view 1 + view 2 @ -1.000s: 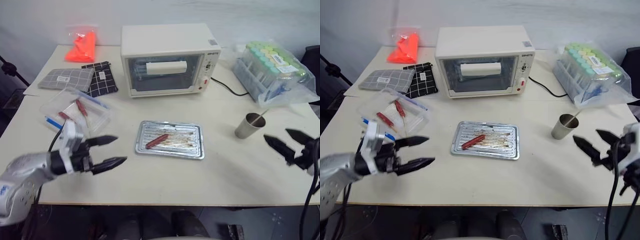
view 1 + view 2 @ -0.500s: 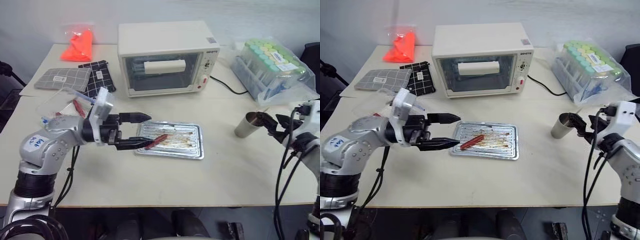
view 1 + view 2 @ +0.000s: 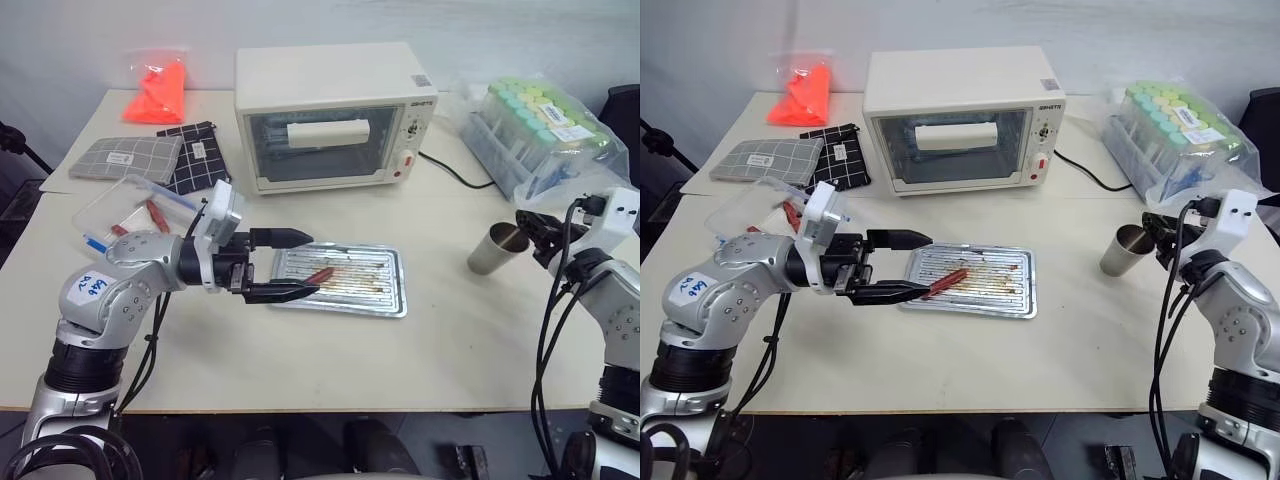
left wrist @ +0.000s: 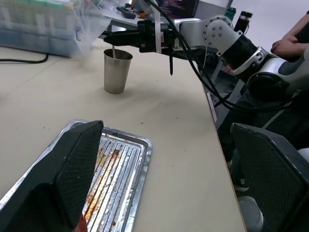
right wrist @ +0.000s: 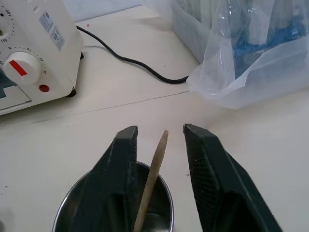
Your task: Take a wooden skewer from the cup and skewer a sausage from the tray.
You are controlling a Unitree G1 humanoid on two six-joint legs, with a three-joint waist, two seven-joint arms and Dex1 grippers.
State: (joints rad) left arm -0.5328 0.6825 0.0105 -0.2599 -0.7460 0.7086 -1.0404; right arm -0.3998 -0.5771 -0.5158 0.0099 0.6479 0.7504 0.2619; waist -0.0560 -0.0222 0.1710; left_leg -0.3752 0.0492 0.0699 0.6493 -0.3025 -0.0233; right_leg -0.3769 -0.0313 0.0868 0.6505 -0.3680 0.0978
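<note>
Reaching over the cup [image 3: 490,251] at the right of the frame, the right gripper [image 5: 159,140] brackets the wooden skewer [image 5: 152,176], fingers apart with gaps either side, apparently not yet pinching, lined up to pull it out. The left gripper [image 3: 300,265] hangs spread wide at the tray [image 3: 385,300] edge, centre frame, probably readying to steady the sausage [image 3: 321,275].

Both head views look forward and down over the surface [image 3: 420,340] — same scene, slightly offset. The left wrist view faces level across the tray [image 4: 116,169] toward the cup [image 4: 117,71]; the right wrist view sits close above that cup [image 5: 116,208].
</note>
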